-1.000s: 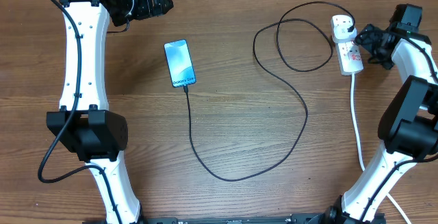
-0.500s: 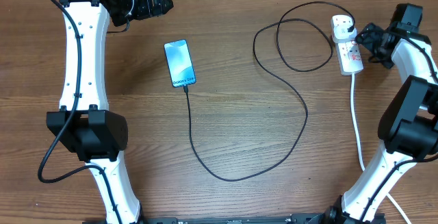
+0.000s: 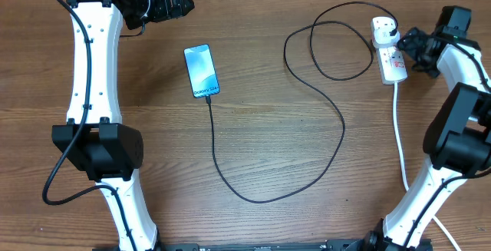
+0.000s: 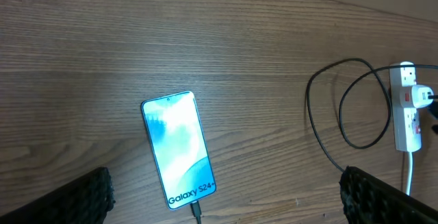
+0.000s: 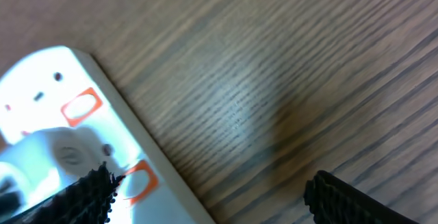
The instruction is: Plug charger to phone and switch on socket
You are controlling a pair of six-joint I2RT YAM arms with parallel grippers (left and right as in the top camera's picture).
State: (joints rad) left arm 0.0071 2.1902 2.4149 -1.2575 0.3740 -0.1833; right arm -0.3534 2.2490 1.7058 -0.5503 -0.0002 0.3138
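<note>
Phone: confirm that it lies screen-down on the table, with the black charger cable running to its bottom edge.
Not quite. The phone lies screen-up, not screen-down: the left wrist view shows its lit screen reading Galaxy S24+. The rest holds: it lies on the table, and the black charger cable runs to its bottom edge.

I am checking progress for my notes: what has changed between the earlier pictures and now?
Nothing visibly changed. The right gripper stays open by the socket, the left gripper stays open away from the phone, and the charger lies as before.
</note>
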